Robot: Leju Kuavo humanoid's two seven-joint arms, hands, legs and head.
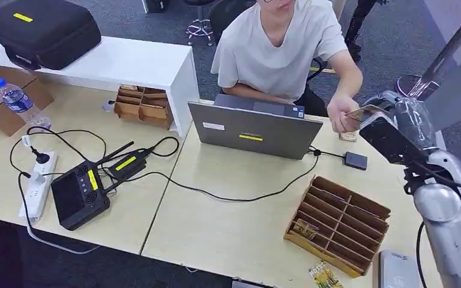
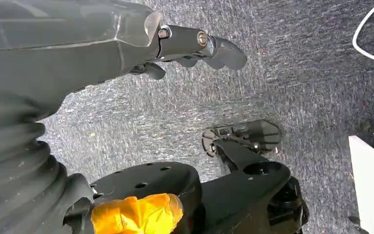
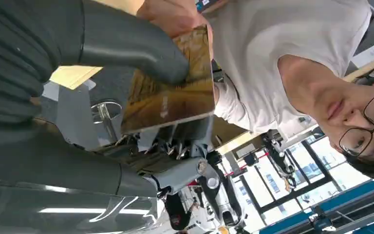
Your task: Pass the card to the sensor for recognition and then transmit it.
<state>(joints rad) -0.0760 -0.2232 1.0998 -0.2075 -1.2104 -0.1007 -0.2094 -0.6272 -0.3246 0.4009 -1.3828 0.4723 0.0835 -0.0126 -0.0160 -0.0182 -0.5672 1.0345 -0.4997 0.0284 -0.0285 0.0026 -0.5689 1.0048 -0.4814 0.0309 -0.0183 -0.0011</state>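
Note:
My right hand (image 1: 390, 137) is raised above the table's far right, beyond the laptop. It holds a shiny brown-gold card (image 1: 365, 111) with the thumb (image 3: 136, 53) pressed on the card's (image 3: 173, 100) face. A seated person in a white shirt reaches over, and their hand (image 1: 341, 115) grips the card's far edge; the same hand (image 3: 168, 14) appears in the right wrist view. The small black sensor (image 1: 355, 160) lies on the table just below the card, cabled to the laptop. My left hand (image 2: 195, 46) hangs over grey carpet, holding nothing.
A grey laptop (image 1: 253, 129) stands between me and the person. A cardboard slot tray (image 1: 339, 222) with a few cards sits at the front right, and a loose card (image 1: 348, 137) lies near the sensor. Controller (image 1: 81, 192), power strip (image 1: 36, 186) and cables cover the left table.

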